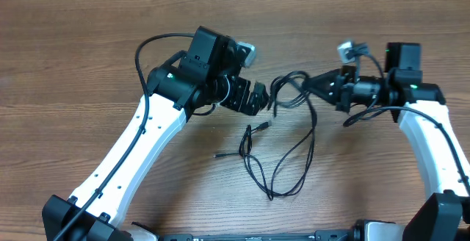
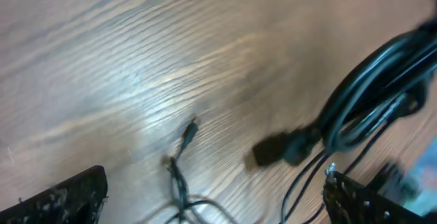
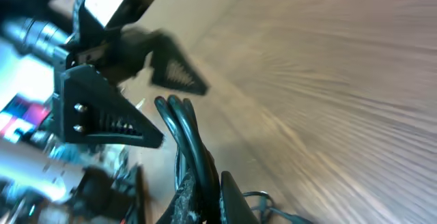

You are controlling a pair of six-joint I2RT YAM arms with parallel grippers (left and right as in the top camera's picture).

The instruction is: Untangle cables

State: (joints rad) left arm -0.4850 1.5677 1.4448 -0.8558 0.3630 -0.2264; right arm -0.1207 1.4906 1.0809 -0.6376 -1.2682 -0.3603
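Note:
The cables (image 1: 283,169) are thin black cords. They hang from my right gripper (image 1: 307,83) and loop down over the table, with plug ends near the middle (image 1: 264,126) and further left (image 1: 217,155). In the right wrist view my right gripper (image 3: 208,197) is shut on a bunch of the cables (image 3: 184,125). My left gripper (image 1: 258,98) is open just left of the held bunch. In the left wrist view its fingers (image 2: 215,183) are spread wide above a thin cord with a small plug (image 2: 189,132), a thicker black plug (image 2: 272,149) and the cable bundle (image 2: 379,74).
The wooden table (image 1: 88,57) fills the view. The left arm's white link (image 1: 139,138) runs from the bottom left, and the right arm's link (image 1: 437,142) runs down the right side. The left gripper's fingers show in the right wrist view (image 3: 113,125).

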